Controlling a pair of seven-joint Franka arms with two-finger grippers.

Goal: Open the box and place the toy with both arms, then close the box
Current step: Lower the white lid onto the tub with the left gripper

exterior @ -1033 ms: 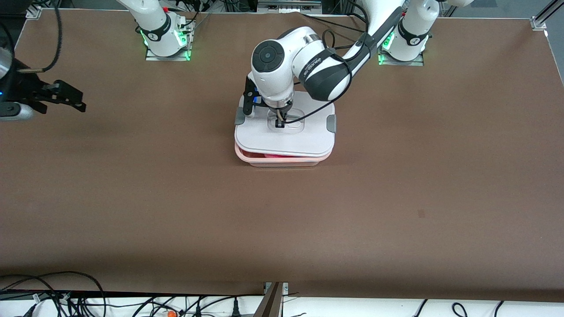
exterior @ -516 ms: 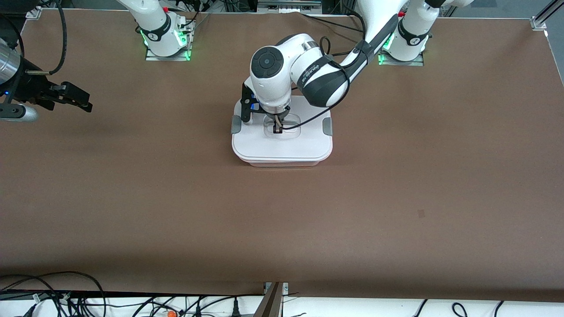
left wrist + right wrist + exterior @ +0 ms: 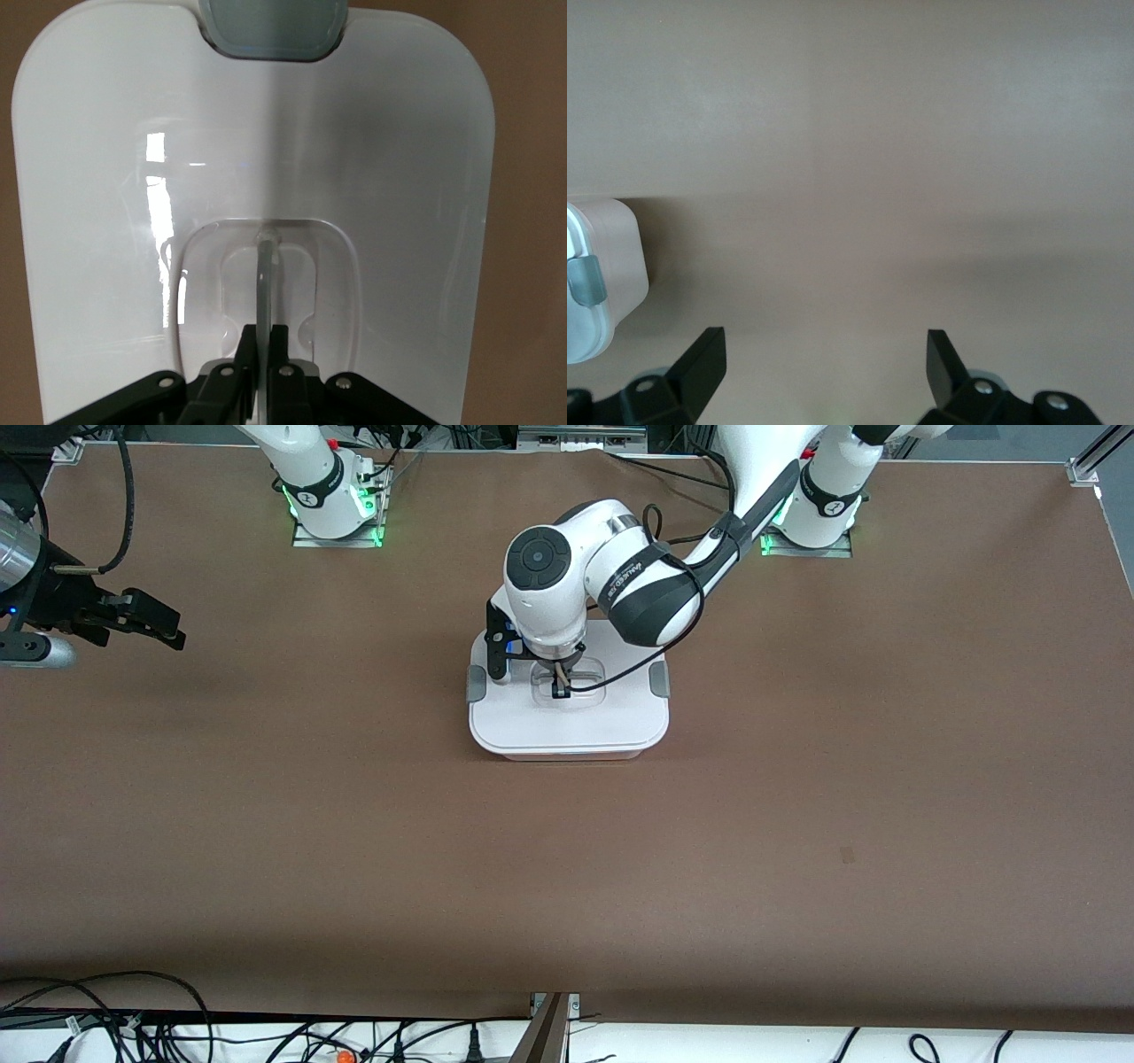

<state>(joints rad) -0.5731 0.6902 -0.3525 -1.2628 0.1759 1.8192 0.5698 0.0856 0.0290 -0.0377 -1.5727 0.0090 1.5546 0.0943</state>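
The box (image 3: 567,726) stands mid-table with its white lid (image 3: 106,177) lying flat on it, a grey clip (image 3: 658,679) at each end. My left gripper (image 3: 561,686) comes straight down onto the lid's middle. Its fingers (image 3: 266,332) are shut on the thin clear handle (image 3: 267,266) in the lid's recess. The toy is hidden. My right gripper (image 3: 164,631) hangs open over bare table at the right arm's end, with nothing between its fingers (image 3: 827,350). One corner of the box (image 3: 607,257) and a grey clip (image 3: 585,282) show in the right wrist view.
Brown table cover (image 3: 797,824) runs all round the box. The two arm bases (image 3: 332,509) stand along the table edge farthest from the front camera. Cables (image 3: 133,1027) lie off the table's nearest edge.
The lid, held tilted above the tub with pink showing under its nearer edge, has come down flat on the box. My right gripper shifted slightly toward the box.
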